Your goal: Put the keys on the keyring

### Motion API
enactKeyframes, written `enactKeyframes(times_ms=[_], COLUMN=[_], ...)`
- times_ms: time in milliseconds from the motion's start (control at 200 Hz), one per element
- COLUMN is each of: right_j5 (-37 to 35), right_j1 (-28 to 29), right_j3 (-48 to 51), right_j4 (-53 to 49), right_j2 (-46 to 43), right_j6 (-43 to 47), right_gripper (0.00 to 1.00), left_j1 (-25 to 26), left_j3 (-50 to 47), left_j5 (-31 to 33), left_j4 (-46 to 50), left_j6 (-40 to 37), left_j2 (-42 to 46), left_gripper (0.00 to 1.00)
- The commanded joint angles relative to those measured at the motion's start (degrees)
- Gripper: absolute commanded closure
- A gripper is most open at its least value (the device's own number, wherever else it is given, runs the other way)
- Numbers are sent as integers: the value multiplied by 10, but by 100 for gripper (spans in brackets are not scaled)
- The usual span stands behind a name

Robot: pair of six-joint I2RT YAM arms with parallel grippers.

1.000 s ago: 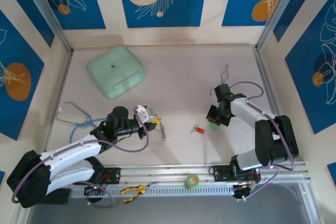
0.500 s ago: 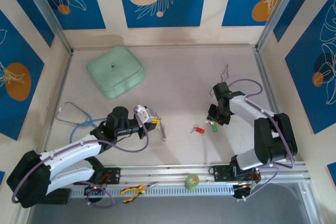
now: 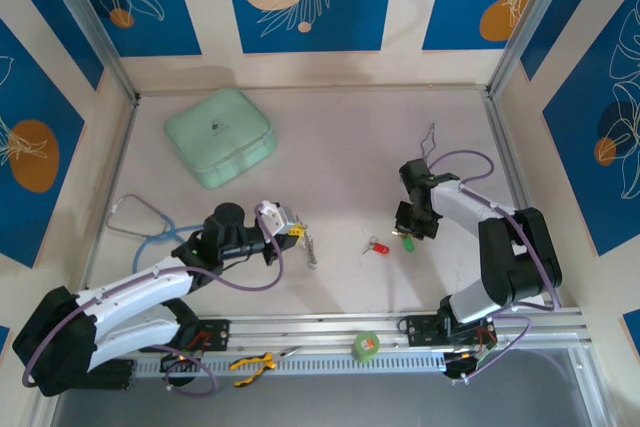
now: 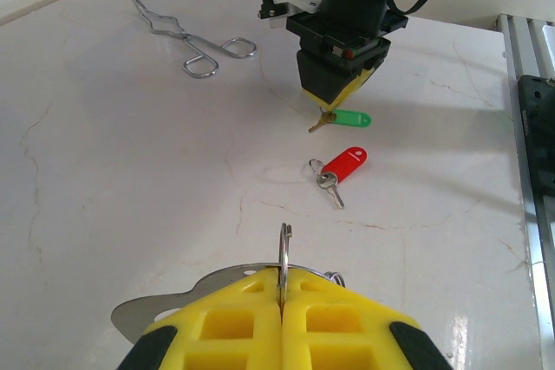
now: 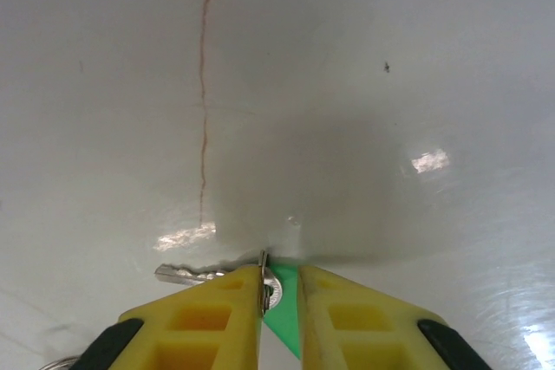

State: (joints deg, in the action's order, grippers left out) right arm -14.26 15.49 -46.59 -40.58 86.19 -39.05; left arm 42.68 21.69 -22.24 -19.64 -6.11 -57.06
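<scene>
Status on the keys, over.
Left pincer shut on keyring. Right pincer astride green key on table, grip unconfirmed. Red key free nearby.

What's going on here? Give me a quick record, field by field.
Left gripper: shut on keyring
Right gripper: at green key, jaws narrow around its head, grip unclear
Red key: flat on table beside green key, untouched
Keys on keyring: none yet
Background: mint case
</scene>
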Motion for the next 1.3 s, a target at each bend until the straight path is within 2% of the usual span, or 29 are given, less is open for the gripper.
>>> enactKeyframes(times_ms=[0,270,425,600,990,1290], right_j5=[-8,-12,-19,-22,-27,-31], right_j1=[6,10,12,16,22,21], right_j3=[-16,-20,-26,-28,-27,-27], right_j4=[-13,-20,-33,-39,-38,-40], right_j2=[10,7,1,-1,12,19], right_j6=[-4,-6,-5,-6,-10,-9], right_gripper=[85,91,81,80,88,88], left_j1=[7,8,7,8,8,8], left_j3=[2,4,3,4,2,4], left_j5=[-7,-6,-6,-5,-5,-3], left_j4=[1,4,4,5,5,10], left_j6=[-7,-8,-8,-9,-9,-11], left_j2=[10,13,13,13,14,17], left_gripper=[100,100,100,100,100,100])
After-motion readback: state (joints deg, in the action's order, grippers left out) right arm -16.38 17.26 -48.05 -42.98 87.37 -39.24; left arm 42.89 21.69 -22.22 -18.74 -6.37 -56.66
